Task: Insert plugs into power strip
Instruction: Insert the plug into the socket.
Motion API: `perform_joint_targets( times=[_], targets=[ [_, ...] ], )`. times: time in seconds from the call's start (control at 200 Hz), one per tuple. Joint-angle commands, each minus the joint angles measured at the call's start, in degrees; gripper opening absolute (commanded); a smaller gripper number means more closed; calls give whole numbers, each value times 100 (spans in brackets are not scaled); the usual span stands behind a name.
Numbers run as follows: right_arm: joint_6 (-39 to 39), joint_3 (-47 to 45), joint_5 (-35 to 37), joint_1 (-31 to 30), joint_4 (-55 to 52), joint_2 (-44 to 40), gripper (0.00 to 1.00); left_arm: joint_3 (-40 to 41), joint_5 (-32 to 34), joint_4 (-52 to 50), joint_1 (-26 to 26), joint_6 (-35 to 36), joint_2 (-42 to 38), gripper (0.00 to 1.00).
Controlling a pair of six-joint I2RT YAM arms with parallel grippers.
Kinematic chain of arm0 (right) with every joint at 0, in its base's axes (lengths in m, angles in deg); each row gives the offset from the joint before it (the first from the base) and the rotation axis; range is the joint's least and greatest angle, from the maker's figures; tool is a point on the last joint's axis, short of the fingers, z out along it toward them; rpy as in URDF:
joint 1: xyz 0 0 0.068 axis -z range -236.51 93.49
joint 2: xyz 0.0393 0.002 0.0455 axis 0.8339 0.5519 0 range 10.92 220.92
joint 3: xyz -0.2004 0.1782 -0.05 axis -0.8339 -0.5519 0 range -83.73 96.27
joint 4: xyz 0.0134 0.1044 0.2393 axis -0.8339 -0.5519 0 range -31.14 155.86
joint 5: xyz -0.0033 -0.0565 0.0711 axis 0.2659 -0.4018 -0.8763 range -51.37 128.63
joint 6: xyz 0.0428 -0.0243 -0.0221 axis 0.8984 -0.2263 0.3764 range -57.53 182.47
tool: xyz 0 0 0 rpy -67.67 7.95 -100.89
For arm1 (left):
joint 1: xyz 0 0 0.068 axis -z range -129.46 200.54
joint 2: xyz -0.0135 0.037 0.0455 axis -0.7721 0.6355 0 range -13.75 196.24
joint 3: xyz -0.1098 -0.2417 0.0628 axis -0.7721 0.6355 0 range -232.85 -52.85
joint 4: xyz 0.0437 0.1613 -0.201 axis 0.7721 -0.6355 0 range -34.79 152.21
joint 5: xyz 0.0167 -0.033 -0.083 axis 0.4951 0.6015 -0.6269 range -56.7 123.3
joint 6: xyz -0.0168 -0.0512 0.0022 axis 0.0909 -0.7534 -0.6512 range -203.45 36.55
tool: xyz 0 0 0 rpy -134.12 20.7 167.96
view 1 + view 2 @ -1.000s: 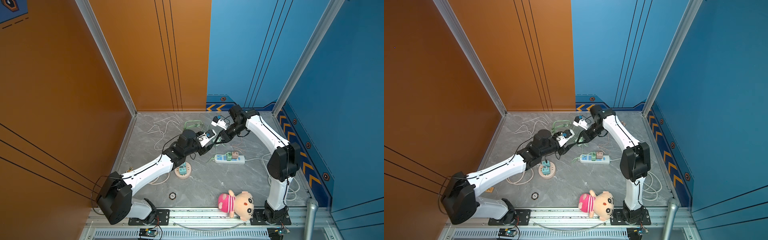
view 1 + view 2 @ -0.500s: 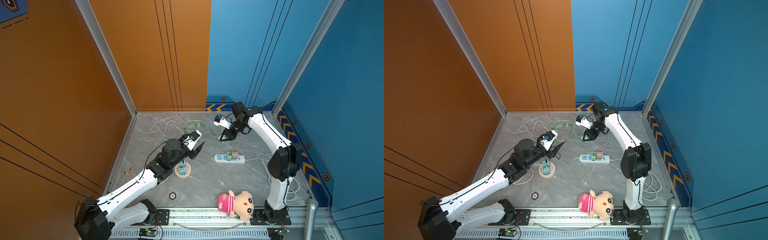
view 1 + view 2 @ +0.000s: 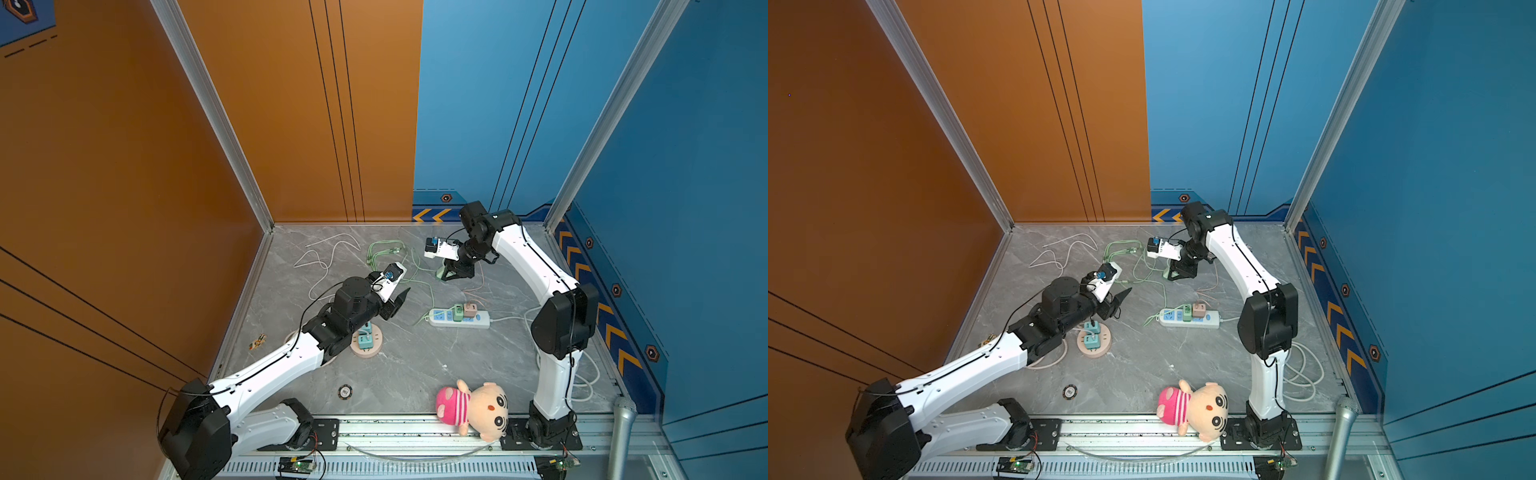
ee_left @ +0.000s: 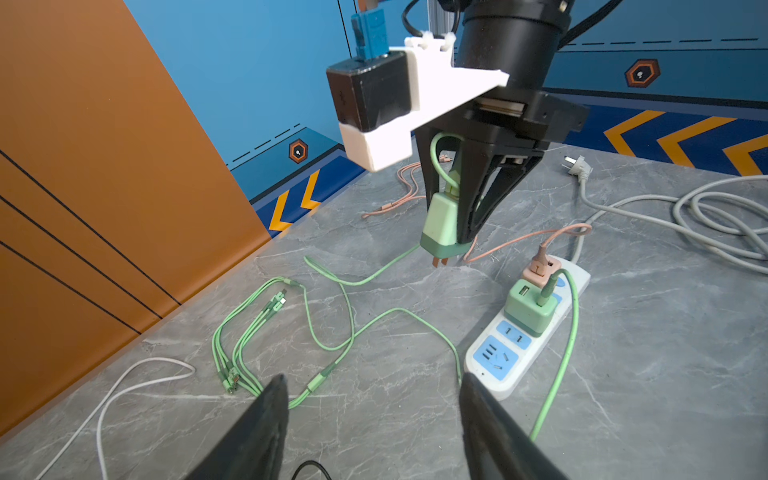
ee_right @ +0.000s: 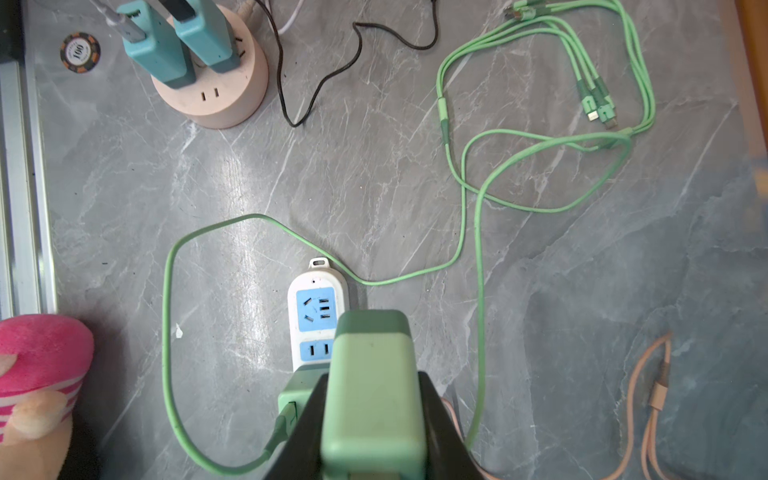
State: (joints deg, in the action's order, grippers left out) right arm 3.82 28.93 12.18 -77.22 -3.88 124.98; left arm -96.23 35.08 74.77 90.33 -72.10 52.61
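Left wrist view: right claw (image 4: 455, 232) clamps mint green plug (image 4: 439, 220), prongs down, above surface (image 4: 623, 374). Power strip (image 4: 478, 374) lies near, toward robot base, free blue sockets (image 4: 496, 357) beside seated plugs (image 4: 530, 307). Left claw (image 4: 370, 415) open, empty.

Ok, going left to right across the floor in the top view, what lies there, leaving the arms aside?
In a top view: poker chip → round pink socket base → white power strip → grey microphone. The plush doll lies straight below the strip in the picture, so it is left out.
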Motion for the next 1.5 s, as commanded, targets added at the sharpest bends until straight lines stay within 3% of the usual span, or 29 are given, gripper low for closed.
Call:
perform_joint_targets(
  times=[0.0,0.265,0.435,1.016,1.497],
  targets=[
    [-424,-31,210,-75,-225,30,0,30,207,9,-22,-166,42,65],
    [-868,-350,387,-312,-217,37,0,4,297,23,-114,-574,379,65],
    [-873,-545,817,-499,-216,99,0,22,414,22,-122,-690,464,64],
    [-836,-1573,1121,-748,438,-42,0,73,530,27,-165,-805,514,64],
    [-937,-1589,1440,-878,616,175,0,277,690,24,-169,-939,324,64]
  ],
)
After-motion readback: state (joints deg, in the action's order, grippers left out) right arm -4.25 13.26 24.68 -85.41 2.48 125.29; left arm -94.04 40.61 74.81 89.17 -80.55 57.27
